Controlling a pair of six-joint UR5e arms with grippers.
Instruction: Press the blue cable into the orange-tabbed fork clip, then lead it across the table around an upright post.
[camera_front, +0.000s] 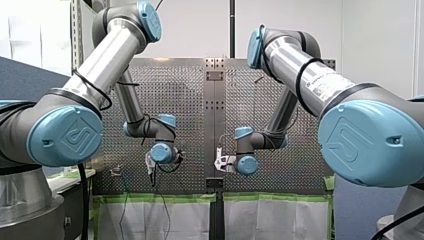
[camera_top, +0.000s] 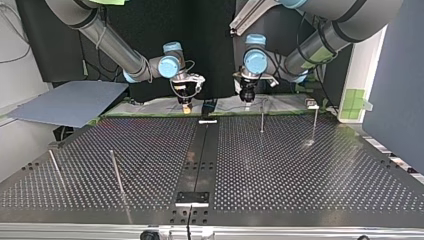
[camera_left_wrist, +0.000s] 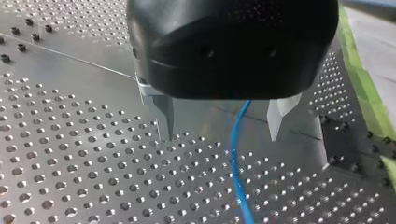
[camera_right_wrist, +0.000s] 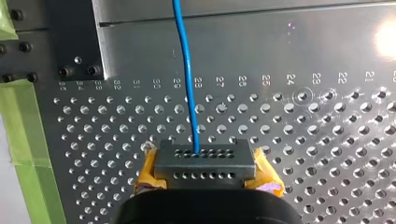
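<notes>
Blue cable (camera_left_wrist: 236, 163) runs straight through my wide-open left claw (camera_left_wrist: 221, 137), untouched; my right claw (camera_right_wrist: 205, 163) clamps the black block it runs into.

Bright, even room light fills the front view. The top view is dimmer, with a dark backdrop and soft sheen on the counter (camera_top: 300, 165). A white glare patch (camera_right_wrist: 385, 39) burns on it in the right wrist view. In the left wrist view, the black housing (camera_left_wrist: 233, 46) and the near blue cable (camera_left_wrist: 236, 163) are out of focus.
</notes>
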